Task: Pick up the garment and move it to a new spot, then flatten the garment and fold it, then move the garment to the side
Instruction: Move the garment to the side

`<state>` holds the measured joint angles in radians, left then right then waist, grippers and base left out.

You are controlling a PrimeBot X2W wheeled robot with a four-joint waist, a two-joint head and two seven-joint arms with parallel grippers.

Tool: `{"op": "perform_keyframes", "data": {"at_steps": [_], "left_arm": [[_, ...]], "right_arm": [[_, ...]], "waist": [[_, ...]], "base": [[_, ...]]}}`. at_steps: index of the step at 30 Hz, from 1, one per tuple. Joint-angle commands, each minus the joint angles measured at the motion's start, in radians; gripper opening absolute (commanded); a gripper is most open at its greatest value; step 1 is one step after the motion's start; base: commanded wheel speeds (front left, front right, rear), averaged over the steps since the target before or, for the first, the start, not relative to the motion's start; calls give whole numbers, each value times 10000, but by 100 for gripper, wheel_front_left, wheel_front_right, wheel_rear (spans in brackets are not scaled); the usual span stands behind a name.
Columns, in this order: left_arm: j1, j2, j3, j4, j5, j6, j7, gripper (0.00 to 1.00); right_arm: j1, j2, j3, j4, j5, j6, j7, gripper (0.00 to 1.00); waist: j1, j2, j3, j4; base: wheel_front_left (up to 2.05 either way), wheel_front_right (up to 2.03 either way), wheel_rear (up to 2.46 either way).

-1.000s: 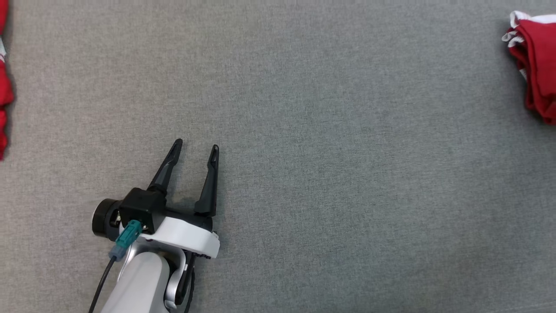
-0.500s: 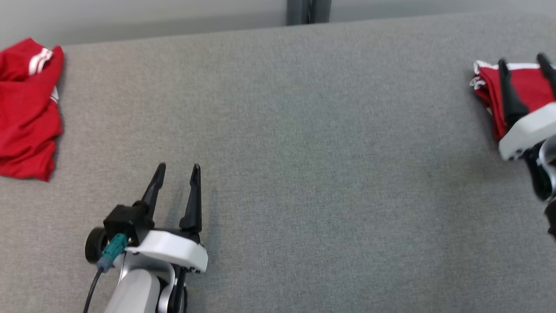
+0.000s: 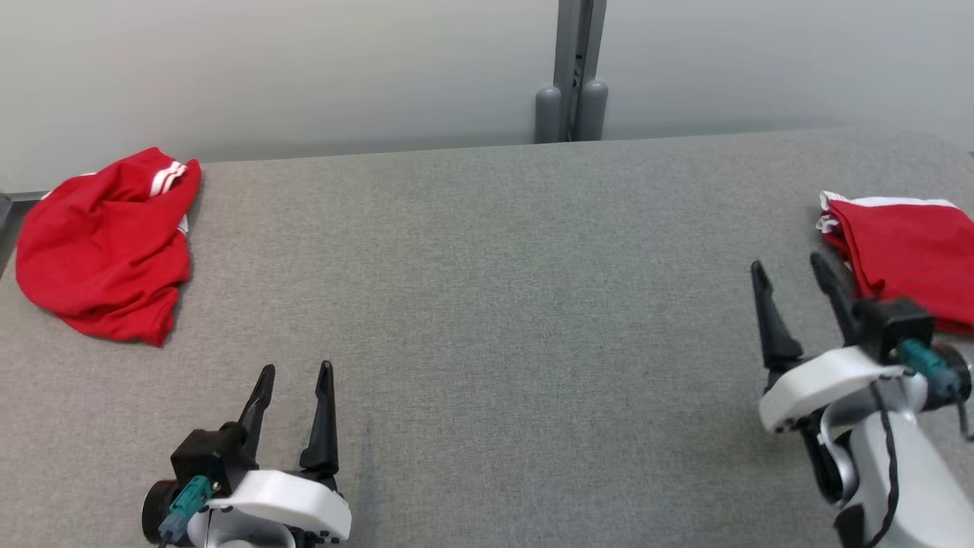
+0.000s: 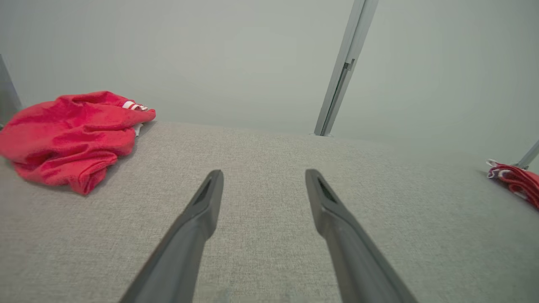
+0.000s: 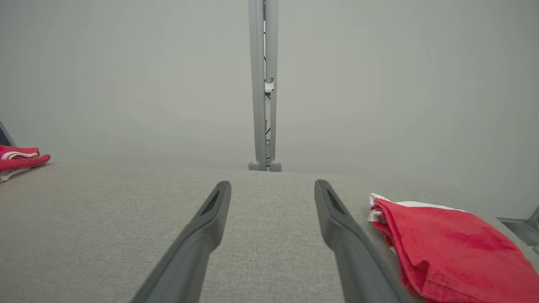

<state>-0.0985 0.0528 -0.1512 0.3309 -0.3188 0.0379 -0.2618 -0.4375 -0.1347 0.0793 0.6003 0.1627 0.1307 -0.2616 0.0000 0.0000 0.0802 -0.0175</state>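
The left gripper (image 3: 297, 367) sits at the lower left of the head view, jaws spread wide and empty, fingers pointing up the frame over bare cloth. The right gripper (image 3: 787, 262) sits at the lower right, likewise spread and holding nothing. Its outer finger lies just beside the near edge of the folded garment (image 3: 909, 255); it does not touch the fabric. That red piece, with white trim at its upper edge, lies flat and squared at the right edge of the grey table (image 3: 487, 304). At the upper left of the frame, well apart from both grippers, a crumpled garment (image 3: 103, 243), red with white stripes, lies bunched near the table's far corner. A grey post (image 3: 571, 68) stands behind the table's far edge against a pale wall (image 3: 304, 68). Assessment: the folded piece appears finished and set aside. The crumpled piece appears untouched, so for it the pick-up, relocation, flattening, folding and final move to the side are all left to do.
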Motion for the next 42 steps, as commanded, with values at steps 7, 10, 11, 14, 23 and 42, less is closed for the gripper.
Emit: {"op": "perform_keyframes", "data": {"at_steps": [7,10,11,14,23,42], "left_arm": [[412,14,203,-138,-112,80,-42,100],[526,2,193,-165,-145,83,-42,100],[564,0,183,-171,-170,93,-42,100],[634,0,39,-139,-217,146,-42,100],[599,-4,-132,-165,-194,189,-41,100],[722,-4,-201,-174,-117,121,-32,100]], "right_arm": [[1533,725,-557,-1372,-443,1,64,100],[1855,796,-584,-1615,-313,1,101,100],[1979,810,-586,-1721,-268,1,103,100],[2453,818,-262,-2049,313,1,115,100],[2999,816,-120,-2369,661,1,174,100],[3262,818,-155,-2689,664,1,318,100]], "waist": [[0,0,-294,243],[0,0,-363,288],[0,0,-395,304],[0,0,-498,406],[0,0,-618,513],[0,0,-817,533]], "base": [[0,0,0],[0,0,0],[0,0,0],[0,0,0],[0,0,0],[0,0,0]]}}
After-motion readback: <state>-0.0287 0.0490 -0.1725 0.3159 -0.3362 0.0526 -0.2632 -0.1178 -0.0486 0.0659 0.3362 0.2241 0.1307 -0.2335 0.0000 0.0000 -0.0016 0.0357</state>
